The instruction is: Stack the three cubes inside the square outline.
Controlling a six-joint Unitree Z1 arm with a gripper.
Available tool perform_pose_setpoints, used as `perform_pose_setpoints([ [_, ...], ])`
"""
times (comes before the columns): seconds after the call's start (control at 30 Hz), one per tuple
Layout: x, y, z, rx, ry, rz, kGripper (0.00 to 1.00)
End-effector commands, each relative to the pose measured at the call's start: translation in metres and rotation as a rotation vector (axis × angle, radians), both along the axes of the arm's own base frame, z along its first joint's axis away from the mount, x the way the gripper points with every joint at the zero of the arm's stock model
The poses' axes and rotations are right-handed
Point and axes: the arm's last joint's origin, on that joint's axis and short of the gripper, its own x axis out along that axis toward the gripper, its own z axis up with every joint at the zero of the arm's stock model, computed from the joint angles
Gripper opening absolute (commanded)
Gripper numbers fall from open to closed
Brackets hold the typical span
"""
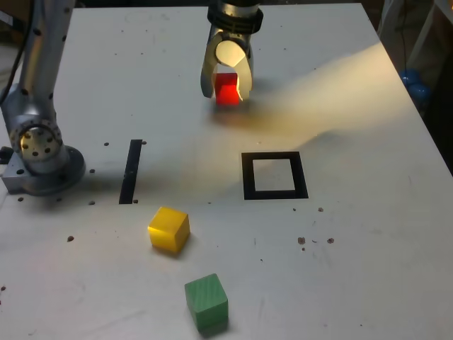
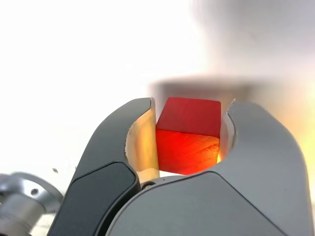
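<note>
My gripper (image 1: 226, 91) is at the far middle of the white table, shut on the red cube (image 1: 227, 89). In the wrist view the red cube (image 2: 188, 133) sits squeezed between both grey jaws of the gripper (image 2: 189, 135). The square outline (image 1: 274, 175), a thick black frame with a white inside, lies nearer the camera and slightly toward the exterior view's right of the gripper. Nothing lies inside it. The yellow cube (image 1: 168, 229) rests on the table in front of the outline, toward the exterior view's left. The green cube (image 1: 207, 303) lies nearer still, by the front edge.
A thin black strip (image 1: 131, 171) is marked on the table at the exterior view's left of the outline. The arm's grey base (image 1: 39, 152) stands at the left edge. Blue objects (image 1: 416, 83) lie off the table at the far right. Small dark specks dot the table (image 1: 368, 248).
</note>
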Motion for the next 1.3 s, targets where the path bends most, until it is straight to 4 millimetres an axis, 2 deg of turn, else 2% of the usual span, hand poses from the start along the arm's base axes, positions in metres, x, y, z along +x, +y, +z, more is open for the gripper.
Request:
perform_pose_setpoints([
  [0.0,0.005,-0.016,0.010,0.004,-0.014,-0.008,0.33],
  [0.3,0.028,-0.087,0.023,0.002,-0.022,-0.014,0.33],
  [0.6,0.047,-0.144,0.020,-0.020,-0.024,-0.031,0.33],
  [0.87,0.061,-0.170,0.005,-0.042,-0.001,-0.044,0.33],
  [1.27,0.069,-0.179,-0.019,-0.062,0.044,-0.046,0.33],
])
